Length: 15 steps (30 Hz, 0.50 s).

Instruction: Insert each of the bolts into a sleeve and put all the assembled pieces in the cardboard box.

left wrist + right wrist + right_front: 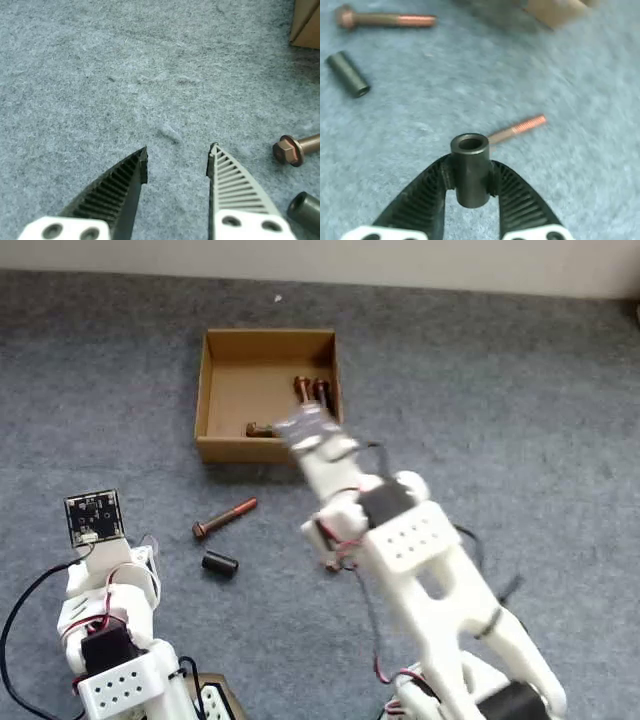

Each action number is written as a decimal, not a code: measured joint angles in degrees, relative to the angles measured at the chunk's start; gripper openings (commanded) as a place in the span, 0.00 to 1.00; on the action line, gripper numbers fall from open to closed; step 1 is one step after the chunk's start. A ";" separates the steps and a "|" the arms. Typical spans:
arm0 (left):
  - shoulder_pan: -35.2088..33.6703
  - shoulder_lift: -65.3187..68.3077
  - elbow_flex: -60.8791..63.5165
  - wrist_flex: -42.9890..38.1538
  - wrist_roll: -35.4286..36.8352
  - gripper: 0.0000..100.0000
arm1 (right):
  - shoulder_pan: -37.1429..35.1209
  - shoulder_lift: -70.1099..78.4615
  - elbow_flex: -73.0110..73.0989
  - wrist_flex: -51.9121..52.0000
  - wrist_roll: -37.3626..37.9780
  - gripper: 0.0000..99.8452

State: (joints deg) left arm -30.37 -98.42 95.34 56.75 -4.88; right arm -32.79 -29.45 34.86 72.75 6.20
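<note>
In the right wrist view my right gripper is shut on a black sleeve, held upright above the carpet with its bore showing. A copper bolt lies on the carpet just behind it. In the high view another bolt and a loose black sleeve lie in front of the cardboard box, which holds assembled pieces. My left gripper stands open low over bare carpet. That bolt's head and the loose sleeve lie just beside one of its fingers.
Grey carpet covers the whole floor. The right arm stretches from the near right toward the box's front wall. The left arm sits at the near left. A corner of the box shows far ahead of the left gripper.
</note>
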 measured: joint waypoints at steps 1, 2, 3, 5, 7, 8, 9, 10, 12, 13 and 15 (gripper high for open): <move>0.00 0.00 0.00 0.00 0.00 0.22 | 1.67 -1.32 1.76 -0.79 -1.49 0.00; 0.00 0.00 0.00 0.00 0.00 0.22 | 3.43 -2.29 3.69 -1.85 -2.99 0.00; 0.00 0.00 0.00 0.00 0.00 0.22 | 5.36 -3.08 5.71 -3.16 -4.40 0.00; 0.00 0.00 0.00 0.00 0.00 0.22 | 9.05 -3.87 9.32 -6.68 -6.68 0.00; 0.00 0.00 0.00 0.00 0.00 0.22 | 13.10 -4.22 13.01 -11.43 -8.53 0.00; 0.09 0.00 0.00 -0.09 0.00 0.22 | 15.21 -4.22 14.95 -14.07 -9.14 0.00; 0.09 0.00 0.00 -0.53 0.00 0.22 | 17.32 -4.22 17.05 -17.14 -9.41 0.00; 0.09 0.00 -0.26 -0.79 0.00 0.22 | 19.25 -4.31 18.99 -20.40 -9.76 0.00; 0.70 0.00 -1.23 -0.88 -0.18 0.22 | 23.56 -4.66 22.59 -26.81 -9.85 0.00; 2.20 0.00 -2.46 -0.88 -0.88 0.22 | 25.58 -4.66 24.18 -29.45 -10.11 0.00; 6.15 0.00 -5.19 -0.35 -4.22 0.22 | 28.22 -4.75 26.02 -31.91 -12.04 0.00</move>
State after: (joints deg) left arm -24.22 -98.42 90.15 56.40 -9.10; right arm -4.57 -34.20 60.88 40.84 -5.85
